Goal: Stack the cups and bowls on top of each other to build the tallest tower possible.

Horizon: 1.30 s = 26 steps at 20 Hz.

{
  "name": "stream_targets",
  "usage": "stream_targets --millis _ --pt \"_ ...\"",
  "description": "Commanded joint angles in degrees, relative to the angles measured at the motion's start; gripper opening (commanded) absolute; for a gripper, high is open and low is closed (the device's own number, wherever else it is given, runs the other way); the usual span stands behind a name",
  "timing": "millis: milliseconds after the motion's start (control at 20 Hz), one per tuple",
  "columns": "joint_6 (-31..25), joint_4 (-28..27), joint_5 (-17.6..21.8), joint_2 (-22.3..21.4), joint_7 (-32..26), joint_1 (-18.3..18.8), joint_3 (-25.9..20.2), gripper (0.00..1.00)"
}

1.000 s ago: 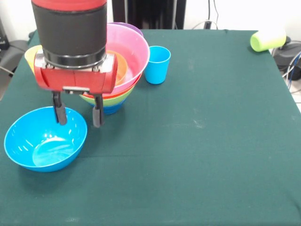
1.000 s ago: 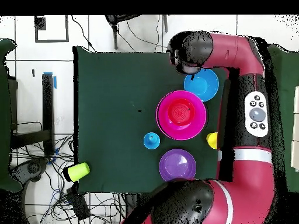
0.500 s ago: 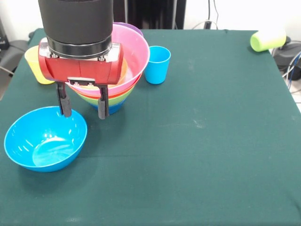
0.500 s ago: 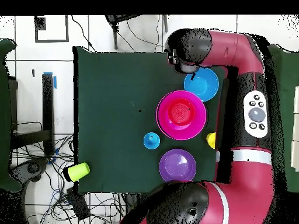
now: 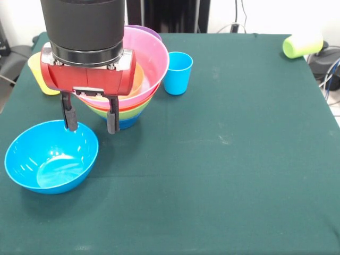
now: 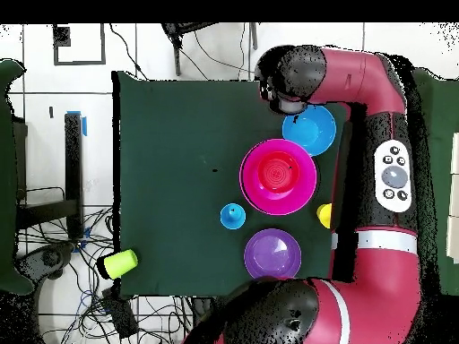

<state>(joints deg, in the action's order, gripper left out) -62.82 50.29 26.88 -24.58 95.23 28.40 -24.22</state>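
Note:
My gripper (image 5: 91, 121) is open and empty. It hangs high above the table, by the near right side of the light blue bowl (image 5: 50, 156), close in front of the tower (image 5: 130, 103). The tower is nested bowls: dark blue at the base, then lime green, orange-red and the large pink bowl (image 5: 151, 53), with a small orange bowl (image 5: 136, 78) inside it. The purple bowl (image 5: 144, 30) stands behind the tower. The light blue cup (image 5: 177, 73) stands upright beside the tower. The yellow cup (image 5: 37, 71) is partly hidden behind my wrist. The lime green cup (image 5: 302, 45) lies on its side.
In the overhead view my arm (image 6: 291, 76) covers the gripper next to the light blue bowl (image 6: 311, 131). The pink bowl (image 6: 278, 176), purple bowl (image 6: 272, 253), blue cup (image 6: 232, 216), yellow cup (image 6: 326, 215) and green cup (image 6: 118, 262) show on the green cloth (image 6: 170, 152).
My gripper has risen a little and stayed open. The bowls and cups have not moved.

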Motion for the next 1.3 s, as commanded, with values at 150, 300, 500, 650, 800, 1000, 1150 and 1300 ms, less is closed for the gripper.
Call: stream_targets --millis 150,300,500,650,800,1000,1150,1300 --pt "-1.6 2.9 1.8 2.5 -3.7 -2.1 1.1 1.0" --pt "-1.7 1.9 1.7 2.9 -3.9 -2.2 1.0 1.0" --pt "-0.9 -0.4 2.1 4.9 -5.0 -2.1 0.2 1.0" --pt "0.0 -1.3 2.3 5.9 -5.5 -2.0 -0.1 1.0" --pt "0.3 -1.7 2.3 6.2 -5.6 -2.1 -0.1 1.0" --pt "1.6 0.0 2.3 5.4 -5.3 -1.9 0.2 1.0" --pt "2.4 0.3 2.4 5.1 -5.0 -2.0 0.4 1.0" --pt "2.5 -0.6 2.7 5.4 -4.9 -2.2 0.5 1.0"
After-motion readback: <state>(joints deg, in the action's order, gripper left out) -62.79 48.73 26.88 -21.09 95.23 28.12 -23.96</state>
